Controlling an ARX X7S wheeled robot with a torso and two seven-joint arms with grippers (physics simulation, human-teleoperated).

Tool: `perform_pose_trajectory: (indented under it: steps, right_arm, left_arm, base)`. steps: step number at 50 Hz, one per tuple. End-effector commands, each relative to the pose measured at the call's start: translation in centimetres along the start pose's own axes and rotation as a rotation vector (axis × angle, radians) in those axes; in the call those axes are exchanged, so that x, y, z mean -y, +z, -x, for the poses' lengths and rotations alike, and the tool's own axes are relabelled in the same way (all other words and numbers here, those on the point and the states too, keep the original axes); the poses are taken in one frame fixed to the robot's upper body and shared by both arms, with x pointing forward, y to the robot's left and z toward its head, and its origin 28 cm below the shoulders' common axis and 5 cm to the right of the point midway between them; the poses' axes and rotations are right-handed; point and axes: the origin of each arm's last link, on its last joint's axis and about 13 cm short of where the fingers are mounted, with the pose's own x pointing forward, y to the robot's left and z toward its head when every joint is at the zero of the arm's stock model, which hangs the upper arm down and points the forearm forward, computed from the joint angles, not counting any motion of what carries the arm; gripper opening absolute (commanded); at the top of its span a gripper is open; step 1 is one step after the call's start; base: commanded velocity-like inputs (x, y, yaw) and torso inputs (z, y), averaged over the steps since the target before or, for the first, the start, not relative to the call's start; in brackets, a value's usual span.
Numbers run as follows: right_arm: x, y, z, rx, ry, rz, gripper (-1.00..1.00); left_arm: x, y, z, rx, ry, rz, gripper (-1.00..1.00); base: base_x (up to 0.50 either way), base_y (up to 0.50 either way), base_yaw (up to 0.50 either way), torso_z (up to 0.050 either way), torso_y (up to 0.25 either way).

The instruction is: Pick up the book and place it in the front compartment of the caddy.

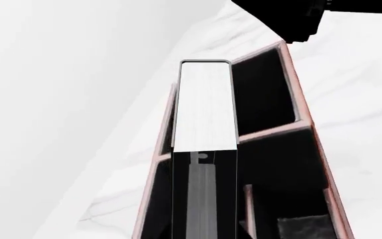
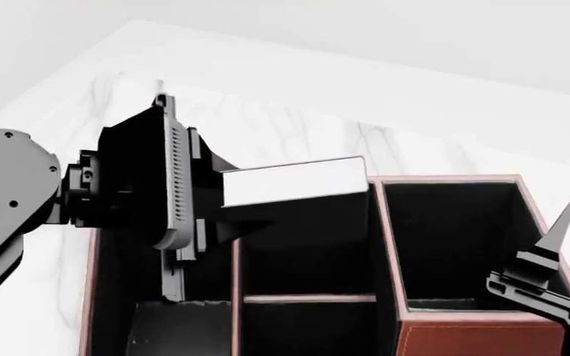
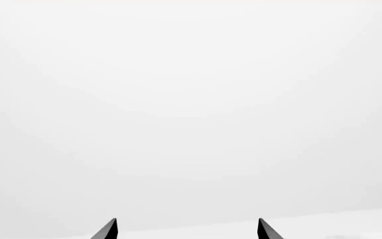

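Note:
My left gripper (image 2: 237, 215) is shut on the book (image 2: 295, 184), gripping its black covers with the white page edges facing up. The book hangs on edge over the middle column of the reddish-brown caddy (image 2: 463, 337), its lower part down between the pink rims; I cannot tell whether it touches the floor. A low pinkish cross divider (image 2: 305, 299) lies nearer me than the book. In the left wrist view the book (image 1: 204, 104) runs out from my gripper (image 1: 203, 155) along the caddy (image 1: 310, 124). My right gripper (image 2: 548, 256) is open and empty by the caddy's right side.
The caddy stands on a white marble table (image 2: 295, 122) near a pale wall. Its taller black-lined end section (image 2: 453, 222) is to the right of the book. The right wrist view shows only open fingertips (image 3: 111, 230) against blank white.

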Motion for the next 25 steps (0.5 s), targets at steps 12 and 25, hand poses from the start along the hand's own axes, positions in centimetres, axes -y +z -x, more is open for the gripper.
perform_pose_trajectory:
  steps: [12,25]
  right_arm:
    - [0.1,-0.1,-0.1,-0.004,-0.002,-0.001,1.0]
    - [0.1,-0.2,-0.2,-0.009,0.0,0.003,1.0]
  left_arm:
    - [-0.9,-2.2,-1.6,0.006,-0.006,0.128,-1.0]
    - [-0.6,-4.3,-2.9,-0.02,-0.036,0.15,-1.0]
  base:
    - [0.0,0.0,0.0,0.001,0.002]
    - [0.0,0.0,0.0,0.0,0.001]
